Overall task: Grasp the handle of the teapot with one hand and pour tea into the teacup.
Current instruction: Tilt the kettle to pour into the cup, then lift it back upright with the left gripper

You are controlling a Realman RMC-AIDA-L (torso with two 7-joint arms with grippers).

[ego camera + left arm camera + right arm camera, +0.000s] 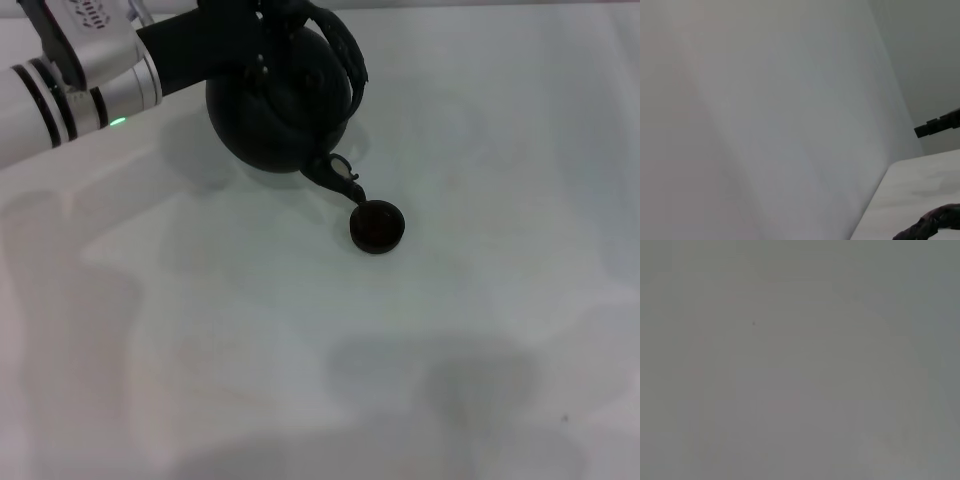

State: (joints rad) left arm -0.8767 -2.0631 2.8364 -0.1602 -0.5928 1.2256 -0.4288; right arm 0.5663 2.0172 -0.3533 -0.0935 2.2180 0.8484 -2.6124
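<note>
Black round teapot hangs tilted from left gripper, fingers clamped on arched dark handle; spout just above small dark teacup on white desk.

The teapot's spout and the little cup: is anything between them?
Nothing. In the head view the teapot, tilted by the left gripper, has its spout just above the teacup rim, over the bare table.

A pale wall, a table edge, the dark textured handle.
</note>
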